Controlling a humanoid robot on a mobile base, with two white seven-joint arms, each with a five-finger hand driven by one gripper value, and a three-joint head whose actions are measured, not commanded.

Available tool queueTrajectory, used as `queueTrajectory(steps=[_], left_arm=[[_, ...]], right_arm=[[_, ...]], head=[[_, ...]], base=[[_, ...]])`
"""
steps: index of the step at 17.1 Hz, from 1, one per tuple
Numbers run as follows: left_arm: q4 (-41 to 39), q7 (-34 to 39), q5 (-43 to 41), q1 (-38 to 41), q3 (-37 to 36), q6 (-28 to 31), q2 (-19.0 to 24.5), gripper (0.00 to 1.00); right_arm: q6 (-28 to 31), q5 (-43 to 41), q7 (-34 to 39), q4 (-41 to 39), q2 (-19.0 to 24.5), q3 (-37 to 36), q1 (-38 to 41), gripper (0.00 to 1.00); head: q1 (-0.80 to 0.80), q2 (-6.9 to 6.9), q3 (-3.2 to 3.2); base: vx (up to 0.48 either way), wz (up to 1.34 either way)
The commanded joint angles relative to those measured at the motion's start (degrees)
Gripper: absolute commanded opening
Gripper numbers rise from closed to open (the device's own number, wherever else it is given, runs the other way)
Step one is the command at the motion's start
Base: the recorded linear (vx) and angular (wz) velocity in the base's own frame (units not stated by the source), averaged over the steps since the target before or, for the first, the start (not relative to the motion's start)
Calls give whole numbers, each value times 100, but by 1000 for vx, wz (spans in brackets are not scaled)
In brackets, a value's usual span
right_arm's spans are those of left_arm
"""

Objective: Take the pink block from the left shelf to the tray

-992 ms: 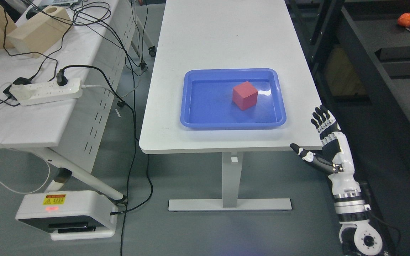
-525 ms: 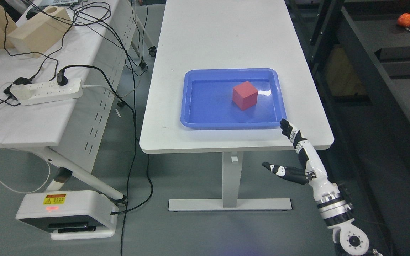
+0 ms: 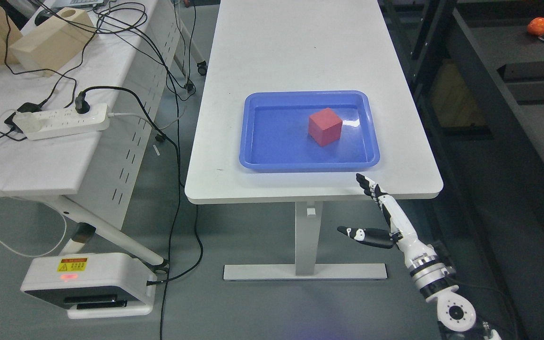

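- My right hand [image 3: 379, 215] hangs empty at the near edge of the tabletop [image 3: 300, 56], fingers [image 3: 371, 189] stretched out flat and thumb splayed off to the left — it grips nothing.
- The pink block [image 3: 325, 126] is already sitting in the blue tray [image 3: 258, 141], toward the tray's far right part, resting flat on one face.
- From my hand the block lies up ahead and a little to the left, with the tray's near rim between us; my fingertips point roughly that way.
- The block is a cube, so it has no long axis to line up with; one corner faces me.
- My left hand is nowhere in view, so the right one is the only hand near the tray.
- I judge the placing finished: block in tray, hand free and clear of it.
- No shelf shows on my left — only a side table with a power strip [image 3: 59, 122] and cables.
- If any move remains, it is simply drawing my arm away without clipping the tray's rim.
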Motion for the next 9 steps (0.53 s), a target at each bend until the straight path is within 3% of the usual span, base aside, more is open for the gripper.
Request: queueTrajectory(steps=[1,9], left_arm=[[-100,1,0,114,0,-4,100,100],[-100,1,0,114,0,-4,100,100]], right_arm=[[28,-284,-153,60,-100,-41,-13,99],[64,-311,-162,60,-100,-68,-13,99]], head=[[0,0,0],[0,0,0]], base=[[0,0],[0,0]])
